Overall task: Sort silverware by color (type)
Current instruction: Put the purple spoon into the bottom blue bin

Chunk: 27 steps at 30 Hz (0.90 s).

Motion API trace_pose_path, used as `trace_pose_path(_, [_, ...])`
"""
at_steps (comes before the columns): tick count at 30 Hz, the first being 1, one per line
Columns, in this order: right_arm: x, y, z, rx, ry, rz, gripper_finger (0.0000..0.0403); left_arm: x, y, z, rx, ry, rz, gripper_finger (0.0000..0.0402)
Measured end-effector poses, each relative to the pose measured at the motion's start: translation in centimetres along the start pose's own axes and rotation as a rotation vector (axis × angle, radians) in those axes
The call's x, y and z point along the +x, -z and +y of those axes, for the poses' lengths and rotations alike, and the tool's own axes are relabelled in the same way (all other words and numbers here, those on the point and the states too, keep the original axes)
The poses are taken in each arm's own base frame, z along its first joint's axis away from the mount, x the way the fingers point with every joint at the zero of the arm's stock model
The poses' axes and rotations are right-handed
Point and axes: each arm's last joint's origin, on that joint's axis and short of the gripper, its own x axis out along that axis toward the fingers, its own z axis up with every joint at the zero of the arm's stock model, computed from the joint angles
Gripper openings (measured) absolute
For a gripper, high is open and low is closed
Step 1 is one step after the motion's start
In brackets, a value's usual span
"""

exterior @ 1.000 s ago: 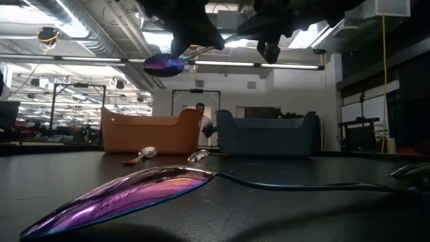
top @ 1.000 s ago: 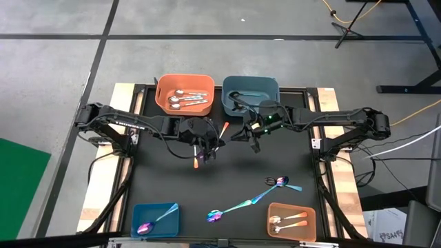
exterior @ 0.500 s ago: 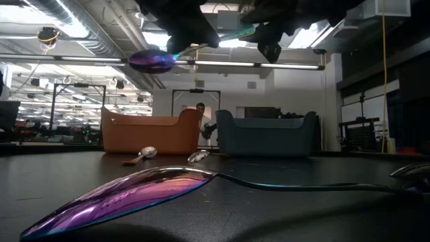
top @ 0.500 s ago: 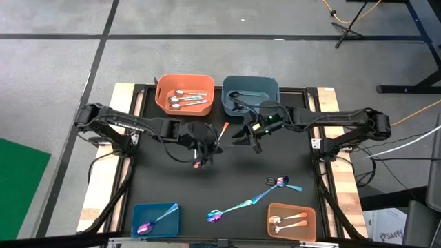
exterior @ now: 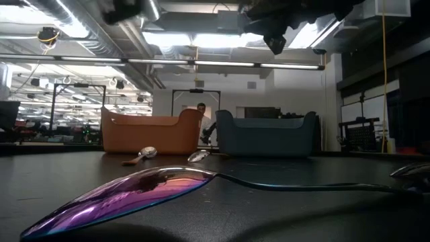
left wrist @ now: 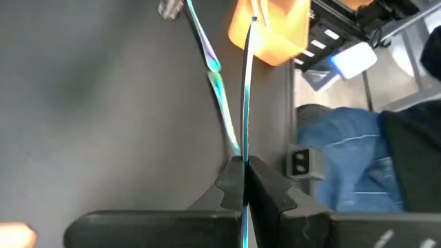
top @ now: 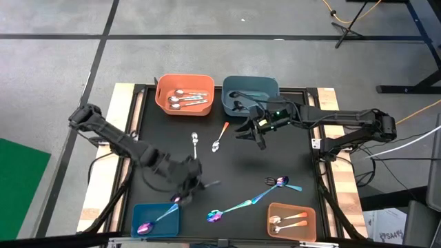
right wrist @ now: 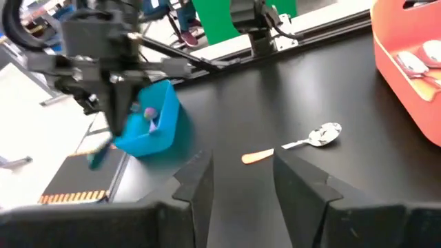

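- Table (top: 165, 131): black top; four bins at its edges. Far orange bin (top: 185, 93) holds plain silver spoons; far blue bin (top: 250, 93) holds dark ones.
- Left gripper (top: 187, 184): jaws pinched shut on the thin teal handle of an iridescent spoon (left wrist: 246, 103), just beside the near blue bin (top: 155, 218), where a matching spoon lies. Risk: the slim handle twists in the pinch, and the bowl drops outside the rim.
- Right gripper (top: 252, 135): jaws part open, holding nothing, near the far blue bin.
- Orange-handled spoon (top: 219, 136): loose on the table, well apart from the near orange bin (top: 291, 219). Risk: a skewed grasp skids it.
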Motion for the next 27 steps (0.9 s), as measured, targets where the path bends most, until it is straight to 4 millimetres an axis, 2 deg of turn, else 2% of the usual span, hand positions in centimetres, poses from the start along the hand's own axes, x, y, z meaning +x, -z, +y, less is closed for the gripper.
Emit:
trace_pose_path(7, [0.0,0.2,-0.1,-0.001,0.017,0.015,0.0138,-1.6,5.8,-5.0,-0.087,-0.031,-0.038,0.0002])
trace_pose_path(14, [0.0,0.2,-0.1,-0.001,0.016,0.016,0.0138,-3.8,10.7,-6.8,-0.102,-0.127,-0.106,0.0001])
trace_pose_path(18, [0.0,0.2,-0.1,-0.001,0.016,0.016,0.0138,-4.6,12.1,-7.3,-0.049,-0.137,-0.121,0.0001])
trace_pose_path(23, [0.0,0.2,-0.1,-0.001,0.016,0.016,0.0138,-5.1,12.9,-7.6,-0.017,-0.138,-0.136,0.0001])
trace_pose_path(27, [0.0,0.2,-0.1,-0.001,0.015,0.016,0.0138,-4.3,13.9,-7.7,0.016,-0.165,-0.125,0.0001])
